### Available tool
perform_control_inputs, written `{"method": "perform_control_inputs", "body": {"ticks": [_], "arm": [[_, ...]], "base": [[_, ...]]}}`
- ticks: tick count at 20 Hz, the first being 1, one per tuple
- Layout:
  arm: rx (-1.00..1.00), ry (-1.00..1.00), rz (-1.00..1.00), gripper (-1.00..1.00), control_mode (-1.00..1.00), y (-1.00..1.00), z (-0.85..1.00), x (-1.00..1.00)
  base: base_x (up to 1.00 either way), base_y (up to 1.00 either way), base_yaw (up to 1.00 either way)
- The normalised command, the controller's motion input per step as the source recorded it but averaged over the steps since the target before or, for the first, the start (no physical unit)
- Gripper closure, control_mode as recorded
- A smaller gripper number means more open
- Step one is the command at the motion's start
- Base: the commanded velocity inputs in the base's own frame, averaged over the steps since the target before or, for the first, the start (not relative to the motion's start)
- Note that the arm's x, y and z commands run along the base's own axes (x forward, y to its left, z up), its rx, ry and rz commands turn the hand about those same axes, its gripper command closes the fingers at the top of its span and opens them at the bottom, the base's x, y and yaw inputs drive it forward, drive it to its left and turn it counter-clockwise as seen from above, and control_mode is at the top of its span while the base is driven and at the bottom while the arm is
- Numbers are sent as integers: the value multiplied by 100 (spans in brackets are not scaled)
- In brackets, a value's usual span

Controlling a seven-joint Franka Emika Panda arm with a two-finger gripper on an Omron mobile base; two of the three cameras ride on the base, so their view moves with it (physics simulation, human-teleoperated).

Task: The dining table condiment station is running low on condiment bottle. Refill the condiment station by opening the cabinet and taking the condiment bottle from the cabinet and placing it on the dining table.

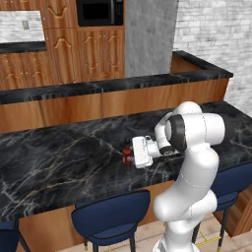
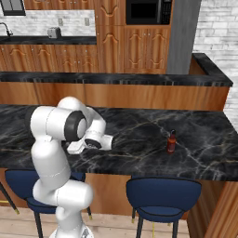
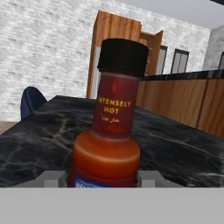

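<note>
The condiment bottle (image 3: 114, 127) stands upright on the dining table (image 1: 59, 157), a slim red bottle with a black cap and a dark label. It stands a short way in from the table's near edge (image 1: 127, 153) (image 2: 171, 142). My gripper (image 3: 103, 179) reaches level over the marble top, one fingertip on each side of the bottle's body, and a thin gap shows at the left finger. From the left base camera the gripper (image 1: 134, 153) sits right against the bottle. Far behind the bottle, a reddish-brown cabinet (image 3: 117, 35) has one door swung open.
Blue stools (image 1: 110, 214) (image 2: 162, 195) stand under the table's near edge, beside my base. A raised wood-fronted ledge (image 1: 113, 86) with a black top runs along the table's far side. Tall wooden units and a microwave (image 1: 100, 12) line the back wall.
</note>
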Motion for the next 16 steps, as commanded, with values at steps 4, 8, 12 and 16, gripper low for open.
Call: {"method": "perform_control_inputs", "body": {"ticks": [4,8,12,16], "arm": [[0,0,0,-100,-100,0,2,-23],[0,0,0,-100,-100,0,5,-20],[0,0,0,-100,-100,0,27,-15],[0,7,0,-100,-100,0,66,-9]], "base": [[0,0,0],[0,0,0],[0,0,0],[0,0,0]]}}
